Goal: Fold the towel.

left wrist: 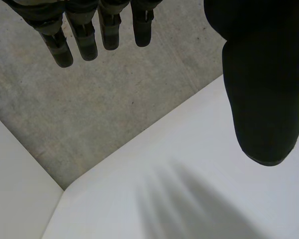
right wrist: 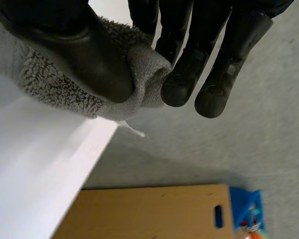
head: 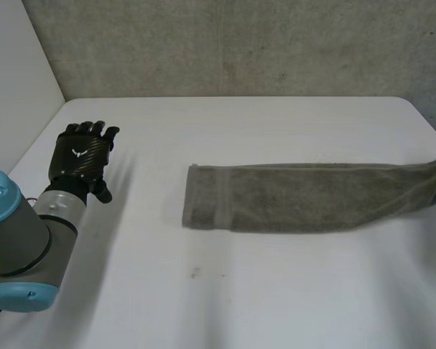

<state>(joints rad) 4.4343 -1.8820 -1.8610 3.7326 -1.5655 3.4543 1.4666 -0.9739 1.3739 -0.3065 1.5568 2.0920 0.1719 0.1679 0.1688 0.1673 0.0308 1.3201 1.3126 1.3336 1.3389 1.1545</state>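
One fold along the length is, as we are judging it, already in place: the towel (head: 312, 198) is lying as a narrow grey band, not as an open sheet, and its edges are looking fairly even. What we are taking to be left is the shortening, with one end going over the other at least once, and none of that is showing yet.

We are finding the towel flat on the white table (head: 203, 291), reaching from about the middle out to the right edge. Its long axis is running left to right, almost parallel to the far wall. The hemmed short end is pointing left, while the right end is narrowing and bunching as it reaches the table's edge.

We are seeing the right hand (right wrist: 79, 50) gripping that right end, with the thumb pressing a roll of cloth against the fingertips just at the table's edge.

We are seeing the left hand (head: 82, 156) hovering over bare table at the far left, well apart from the towel. Its fingers are hanging straight and relaxed, with the thumb spread away from them, and they are holding nothing.
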